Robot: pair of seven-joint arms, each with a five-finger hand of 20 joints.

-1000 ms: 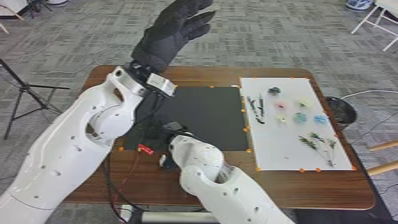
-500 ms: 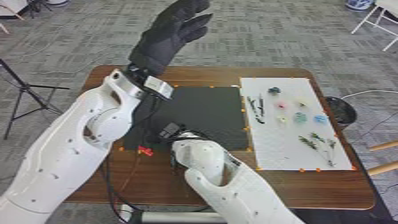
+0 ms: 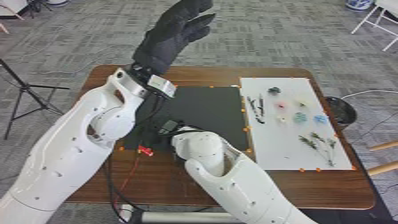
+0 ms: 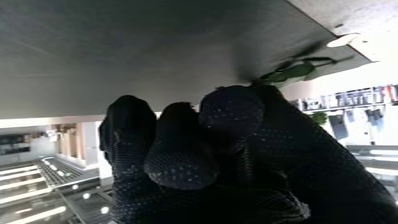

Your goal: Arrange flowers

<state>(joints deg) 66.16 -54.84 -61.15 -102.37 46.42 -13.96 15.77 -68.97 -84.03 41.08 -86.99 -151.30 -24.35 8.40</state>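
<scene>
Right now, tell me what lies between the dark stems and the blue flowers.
In the head view, a pink flower and a pale flower lie between the dark stems and the blue flowers.

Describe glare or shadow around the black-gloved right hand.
Right wrist view: ceiling lights glare behind the right hand; soft shadow on the black mat near the green leaf. Head view: even light, but the glove blends into the mat.

R arm (image 3: 197,145) shifted rt, nearer wht sheet (image 3: 275,150)
</scene>
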